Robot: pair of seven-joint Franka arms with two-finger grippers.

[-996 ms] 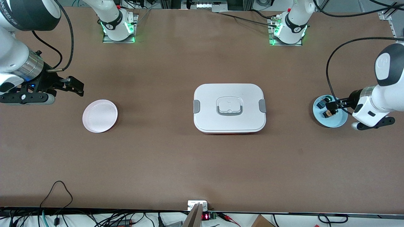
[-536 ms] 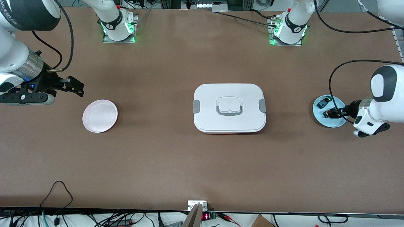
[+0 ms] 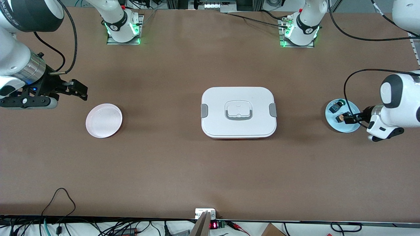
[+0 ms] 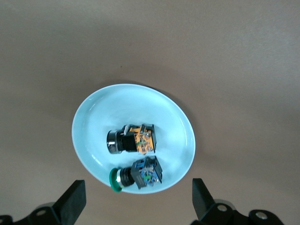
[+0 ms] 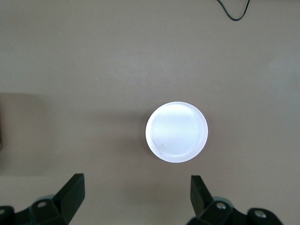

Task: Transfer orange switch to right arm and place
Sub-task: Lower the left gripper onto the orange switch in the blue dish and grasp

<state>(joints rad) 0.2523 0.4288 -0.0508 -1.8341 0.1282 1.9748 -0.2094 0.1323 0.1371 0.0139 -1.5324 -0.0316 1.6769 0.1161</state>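
1. The orange switch (image 4: 138, 139) lay ungrasped in the pale blue plate (image 4: 93, 112), at 5 o'clock from the green-capped switch (image 4: 138, 173)
2. The left pincer (image 4: 136, 206) hovered spread above it
3. The right pincer (image 5: 136, 204) waited spread over the counter (image 3: 164, 164) beside the white plate (image 5: 176, 132); pickup, handover and placing remained

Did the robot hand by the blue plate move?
Yes. The left gripper, over the blue plate, drifted toward the plate's edge nearer the front camera.
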